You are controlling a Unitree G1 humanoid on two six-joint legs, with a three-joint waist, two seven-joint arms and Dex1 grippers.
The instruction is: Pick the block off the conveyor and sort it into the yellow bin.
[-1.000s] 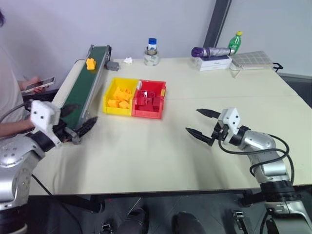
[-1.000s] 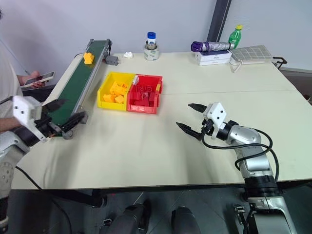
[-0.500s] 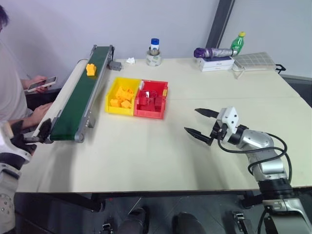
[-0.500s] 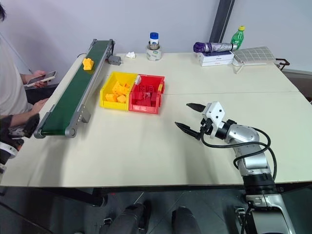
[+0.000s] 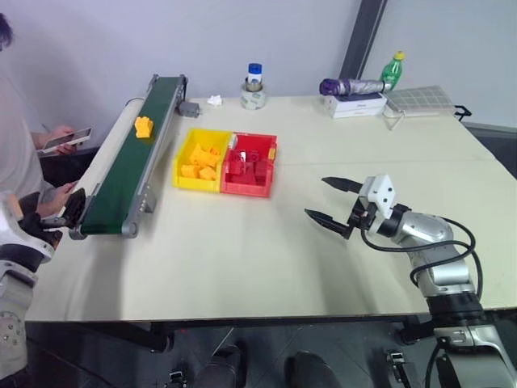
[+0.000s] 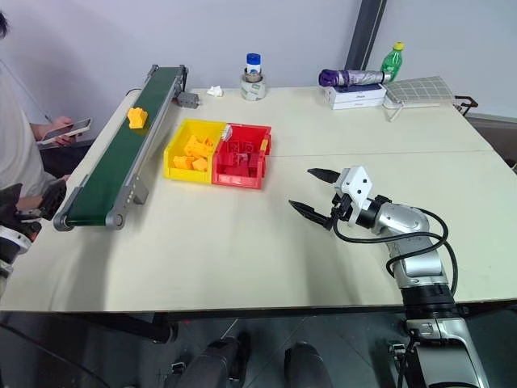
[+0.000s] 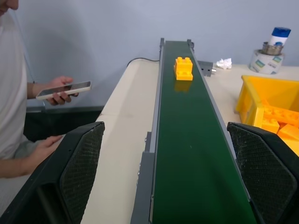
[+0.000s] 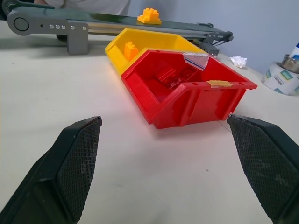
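A pale beige table (image 5: 266, 242) stands against a plain grey-blue wall. Along its left side runs the conveyor (image 5: 129, 170), a long dark-green belt in a grey frame, angled away from us toward the far left corner.

The block (image 5: 143, 126), a yellow-orange studded brick, sits on the belt in its far half, near the motor end. Our left gripper (image 7: 177, 182) waits at the near end of the conveyor, its 2 black fingers spread wide and empty. In the left wrist view the belt runs straight out between those fingers, so the block lies dead ahead along the belt's long axis, well apart from the fingertips. Nothing sits on the belt between them.

Our right gripper (image 5: 333, 202) hovers over the bare right half of the table, fingers also spread wide and empty, pointing toward the bins. It is well apart from the block, so we judge the left arm the one to make the pick.

The yellow bin (image 5: 199, 159) lies just beside the conveyor on its right, already holding several yellow bricks, and is joined to a red bin (image 5: 250, 164) with red bricks.

A person sits off the table's left edge holding a phone (image 5: 63, 140), close to our left arm. A bottle on a tape roll (image 5: 253, 87), a green bottle (image 5: 391, 70) and a folded umbrella (image 5: 351, 86) stand along the far edge, clear of the work.
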